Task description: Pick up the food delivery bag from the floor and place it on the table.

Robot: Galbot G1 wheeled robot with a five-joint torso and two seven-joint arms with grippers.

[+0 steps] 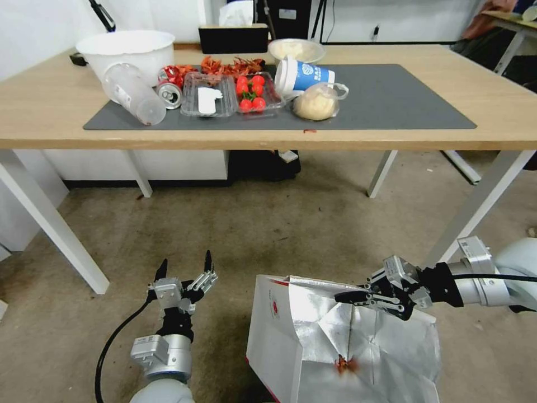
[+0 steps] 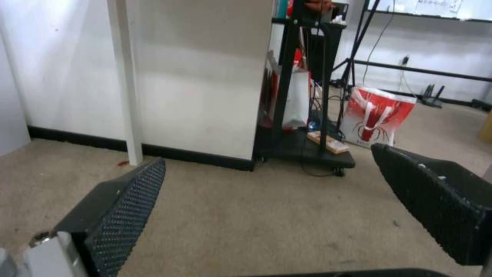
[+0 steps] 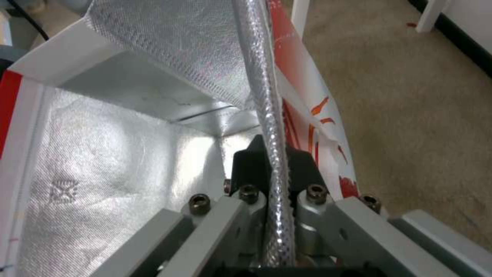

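Off the floor at about five o'clock in the head view, well short of the table [image 1: 503,120], the bag [image 1: 313,347] has its foil rim clenched by the right gripper [image 1: 349,297], while the left gripper [image 1: 184,266] hovers released at its nine o'clock.

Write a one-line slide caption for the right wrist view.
Right pincer shut on the foil-lined wall of the food delivery bag, silver interior open beside it, carpet floor beyond.
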